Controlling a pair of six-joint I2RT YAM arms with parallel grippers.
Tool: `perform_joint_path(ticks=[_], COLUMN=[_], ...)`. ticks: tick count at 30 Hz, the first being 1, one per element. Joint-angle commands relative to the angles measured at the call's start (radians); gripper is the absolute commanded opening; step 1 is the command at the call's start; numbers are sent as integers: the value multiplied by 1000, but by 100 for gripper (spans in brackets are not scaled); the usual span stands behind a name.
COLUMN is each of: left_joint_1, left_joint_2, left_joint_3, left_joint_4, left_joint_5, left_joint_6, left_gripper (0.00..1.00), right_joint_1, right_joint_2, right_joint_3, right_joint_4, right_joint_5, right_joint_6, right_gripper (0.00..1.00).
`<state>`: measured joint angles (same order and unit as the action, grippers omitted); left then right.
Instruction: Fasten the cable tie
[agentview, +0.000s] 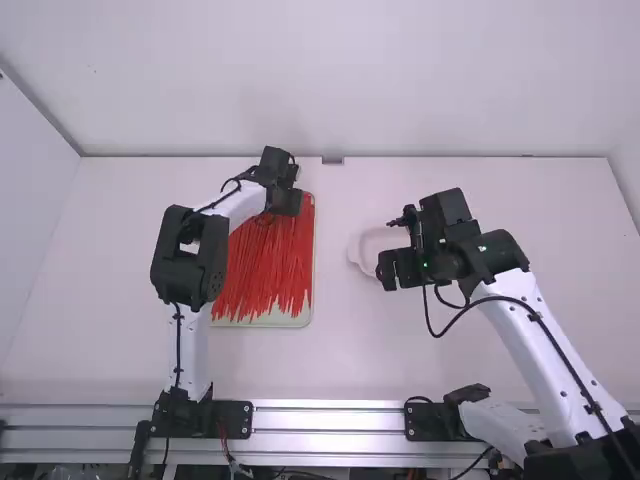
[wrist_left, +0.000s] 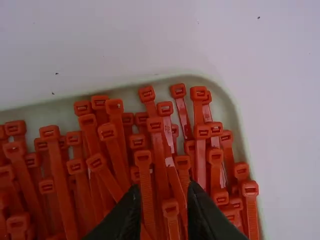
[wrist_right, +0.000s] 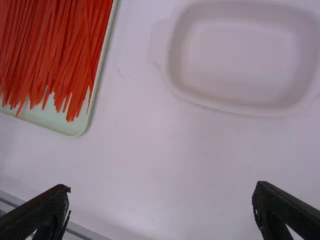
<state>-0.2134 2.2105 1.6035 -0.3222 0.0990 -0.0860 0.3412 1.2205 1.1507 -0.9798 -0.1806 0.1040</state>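
Black fingers of the left gripper (wrist_left: 165, 207) stand a little apart, their tips down among the red-orange plastic cable ties (wrist_left: 100, 160), and several tie straps run through the gap between them. The ties lie heaped in a pale rectangular tray with rounded corners (wrist_left: 222, 92). Their square heads are bunched along the tray's far edge and their thin tails fan out toward its near edge. The left gripper sits over the tray's far right corner, where the heads crowd up to the rim.

The tray rests on the white table (agentview: 110, 260), left of the middle, with its long sides running from the near edge toward the far edge. The right gripper (wrist_right: 160, 215) hangs above bare table to the right of the tray, its jaws spread wide with nothing between them. Just beside it lies a shallow white oval plastic dish with a broad rim (wrist_right: 240, 55). The dish sits near the middle of the table, apart from the tray's right edge.
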Motion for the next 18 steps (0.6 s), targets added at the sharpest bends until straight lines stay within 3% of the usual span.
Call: perform_joint_path(ticks=[1, 18], left_joint_1=[-6, -15], left_joint_2=[15, 15], left_joint_3=[5, 5], left_joint_4=[-5, 7], left_joint_5=[-3, -11], left_joint_6=[-8, -14], left_gripper=[23, 22], right_joint_1=[-2, -30], right_joint_2=[-18, -18], right_joint_3=[26, 26], right_joint_4=[0, 0], right_joint_5=[-5, -6], right_joint_6=[0, 0], right_gripper=[98, 98])
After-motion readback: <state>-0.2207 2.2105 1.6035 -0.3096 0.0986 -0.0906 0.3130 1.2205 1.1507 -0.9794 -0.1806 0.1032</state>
